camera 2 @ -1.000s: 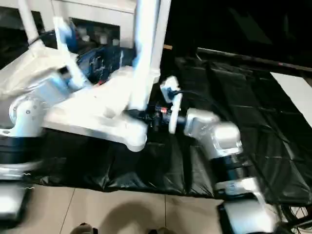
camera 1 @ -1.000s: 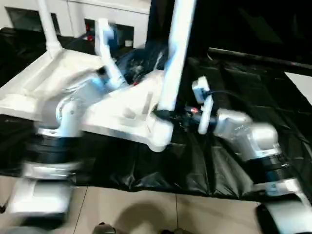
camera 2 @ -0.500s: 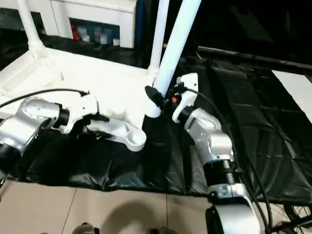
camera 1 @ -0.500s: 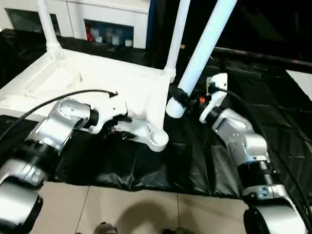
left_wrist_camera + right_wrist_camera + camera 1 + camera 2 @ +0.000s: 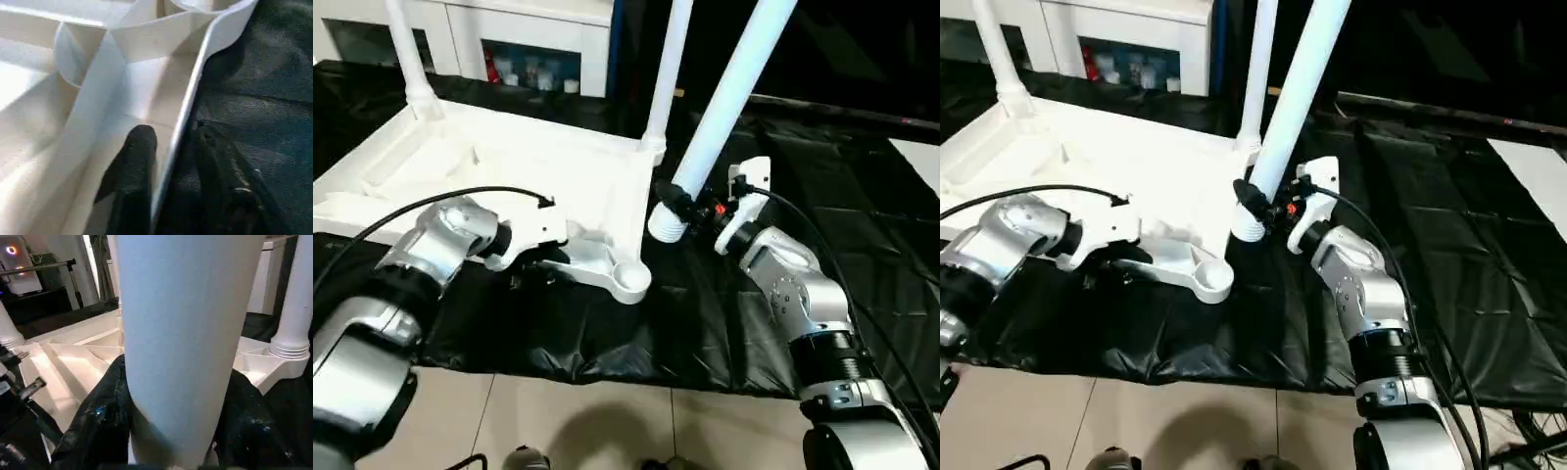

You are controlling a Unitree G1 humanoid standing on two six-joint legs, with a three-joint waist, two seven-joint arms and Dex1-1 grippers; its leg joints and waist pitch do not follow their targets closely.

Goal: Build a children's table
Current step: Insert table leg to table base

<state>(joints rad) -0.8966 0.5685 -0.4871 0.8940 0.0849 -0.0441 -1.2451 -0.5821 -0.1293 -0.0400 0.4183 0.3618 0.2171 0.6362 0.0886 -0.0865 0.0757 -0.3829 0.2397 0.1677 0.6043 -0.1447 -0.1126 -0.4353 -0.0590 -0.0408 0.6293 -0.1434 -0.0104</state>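
Children's table top (image 5: 509, 171) risks shifting as left gripper (image 5: 168, 161) jaws straddle its rim; right gripper (image 5: 690, 208) jaws clench tilted leg (image 5: 729, 93) that could miss socket (image 5: 628, 279)

Smooth white plastic top (image 5: 558, 166); crinkled black cover (image 5: 783, 166).

Both arms forward, left gripper closing on the children's table, right gripper closed on its leg.
Left gripper (image 5: 166, 166): forearm low, fingers (image 5: 134, 161) straddling the top's (image 5: 558, 166) near rim by the empty corner socket. Right gripper (image 5: 690, 206): wrist raised, fingers (image 5: 100, 416) clamped around the loose leg (image 5: 729, 93), just above its flared end.
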